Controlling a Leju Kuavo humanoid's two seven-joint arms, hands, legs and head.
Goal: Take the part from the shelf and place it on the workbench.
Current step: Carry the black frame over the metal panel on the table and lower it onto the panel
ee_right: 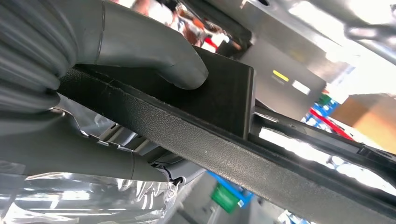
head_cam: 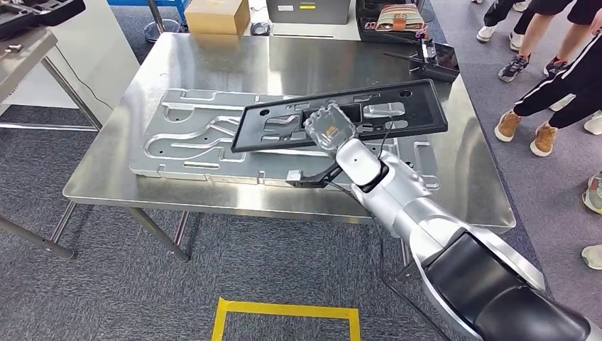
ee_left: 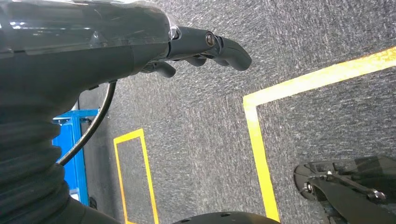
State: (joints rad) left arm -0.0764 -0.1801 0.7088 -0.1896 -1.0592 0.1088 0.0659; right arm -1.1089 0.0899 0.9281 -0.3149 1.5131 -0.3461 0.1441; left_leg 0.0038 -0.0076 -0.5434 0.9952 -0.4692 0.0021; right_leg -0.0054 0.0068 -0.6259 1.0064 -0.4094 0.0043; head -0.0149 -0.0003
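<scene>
Pinching the near long edge of the black part [head_cam: 341,116], the right hand [head_cam: 331,130] is seen over the steel surface [head_cam: 213,60], with the thumb [ee_right: 140,51] pressed on one face and the fingers [ee_right: 84,156] closed against the other, as the right wrist view shows. The grip has been taken roughly at mid-length, probably so that the long frame is balanced and does not swing from either end. The part is carried tilted, its far end beyond the fingers raised, and appears to be held just above the grey metal panel [head_cam: 192,138] lying on the surface under the fingers; whether its lower edge touches that panel cannot be told. It is judged that the part is off the shelf and is being brought down onto the workbench, so the task is near its end. A flat landing is called for before the pinch is released, since a tilted drop could let the frame slide across the panel.

The left hand [ee_left: 201,46] hangs by the robot's side over grey carpet [ee_left: 201,140] marked with yellow tape [ee_left: 257,140]; its fingers are loosely curled with nothing between them.

People's legs [head_cam: 546,92] are seen standing beyond the fingers, beside the surface's far corner.
</scene>
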